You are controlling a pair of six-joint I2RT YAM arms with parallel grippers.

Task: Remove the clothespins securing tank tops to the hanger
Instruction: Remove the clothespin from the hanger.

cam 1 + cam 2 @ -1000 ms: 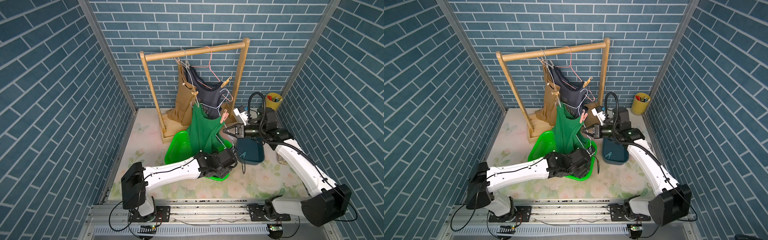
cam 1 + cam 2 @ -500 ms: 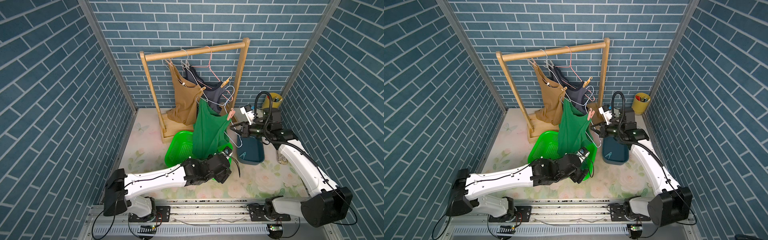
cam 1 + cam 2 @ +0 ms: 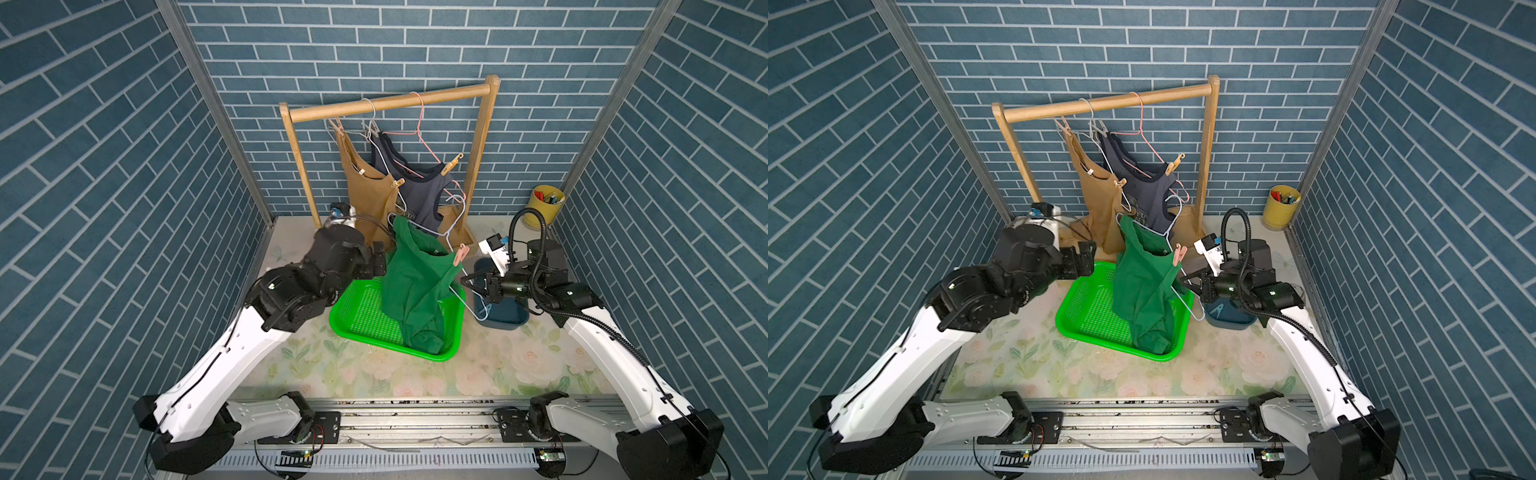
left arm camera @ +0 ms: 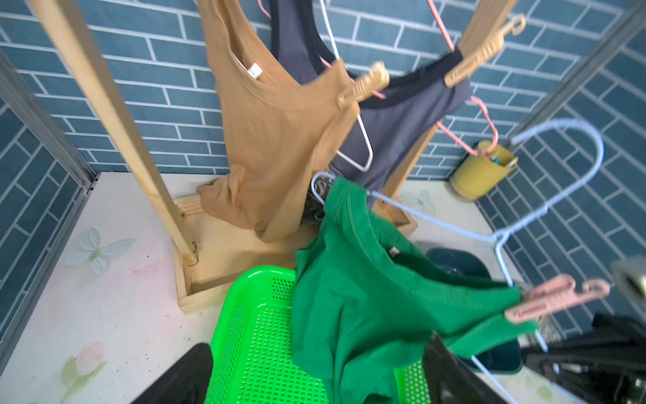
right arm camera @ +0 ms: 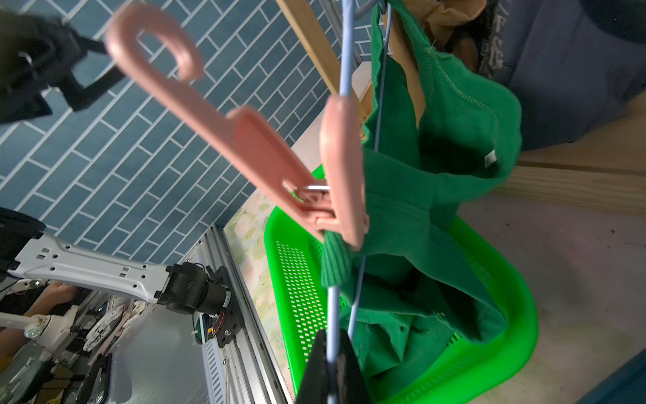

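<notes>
In front of the wooden rack [image 3: 390,102], the green top [image 3: 415,286] drooped into the green basket [image 3: 345,324], hung from a blue hanger [image 5: 345,52] by one pink clothespin [image 4: 555,300]. The right hand [image 3: 466,283] pinched the wire; the left hand [image 3: 1086,257], spread, hovered alongside with clear room. Next, I judged: squeeze that pin.

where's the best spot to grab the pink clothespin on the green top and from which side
Grip its two splayed tail ends and squeeze them together. The pink clothespin bites the green top and the blue hanger at its nose, while the tails stick out free of the cloth, so come in from the tail side.
</notes>
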